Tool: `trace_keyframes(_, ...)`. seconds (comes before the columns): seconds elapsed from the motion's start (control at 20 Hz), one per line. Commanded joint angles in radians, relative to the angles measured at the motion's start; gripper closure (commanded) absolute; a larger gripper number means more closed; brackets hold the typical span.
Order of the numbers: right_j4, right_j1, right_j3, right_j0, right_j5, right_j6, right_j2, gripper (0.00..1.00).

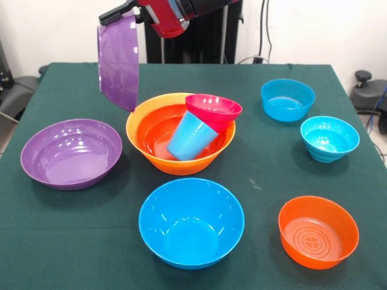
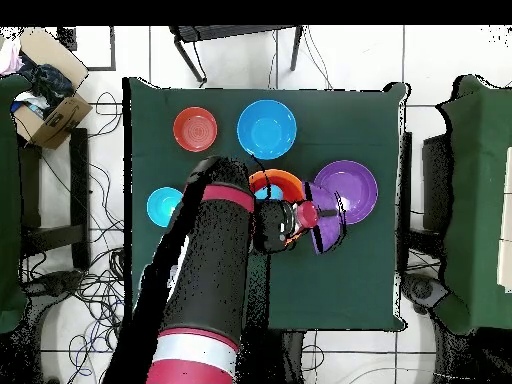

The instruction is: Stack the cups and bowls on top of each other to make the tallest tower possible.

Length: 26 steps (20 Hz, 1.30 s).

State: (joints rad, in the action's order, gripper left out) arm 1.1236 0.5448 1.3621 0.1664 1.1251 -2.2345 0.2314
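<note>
from where i stood, the job looked barely begun. going left to right across the front view: a purple bowl point(image 1: 71, 153) sat alone on the green table point(image 1: 254, 175), upright and holding nothing. just right of it and higher up, a 2nd purple bowl point(image 1: 119, 60) hung in the air, tipped on edge with its hollow facing the side, pinched at its top rim by the gripper point(image 1: 123, 13); the jaws were closed on that rim, and the bowl's lower edge hovered right above the near-left rim of the orange bowl point(image 1: 179, 134).

that orange bowl was the only start of a tower. inside it lay a red-orange bowl, and in that the cup point(image 1: 190, 136), leaning over rather than standing, with a small magenta bowl point(image 1: 213, 110) perched crookedly on the cup's upper end. so 4 pieces were together, but loosely, and i doubted the lean would carry much more.

in front of it the large blue bowl point(image 1: 191, 222) sat untouched. further right were a smaller blue bowl point(image 1: 288, 99) at the back, a cyan bowl point(image 1: 329, 138) beside it, and a red-orange bowl point(image 1: 318, 231) at the front, all separate and well apart from the pile.

the overhead view showed the arm point(image 2: 205, 280) covering much of the middle, though most of the bowls could still be seen there.

my reckoning: 1 bowl in hand, 5 loose bowls left, and the tilted cup probably wanted righting.
</note>
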Motion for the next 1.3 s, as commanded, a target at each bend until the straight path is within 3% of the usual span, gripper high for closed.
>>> trace_keyframes(0.05, -0.027, -0.058, -0.06, 0.043, 0.042, -0.263, 0.004, 1.0)
trace_keyframes(1.0, -0.165, -0.172, -0.152, 0.148, 0.107, -0.384, 0.08, 1.0)
trace_keyframes(1.25, -0.192, -0.183, -0.202, 0.155, 0.07, -0.465, 0.105, 1.0)
trace_keyframes(1.3, -0.195, -0.196, -0.218, 0.165, 0.054, -0.488, 0.125, 0.0)
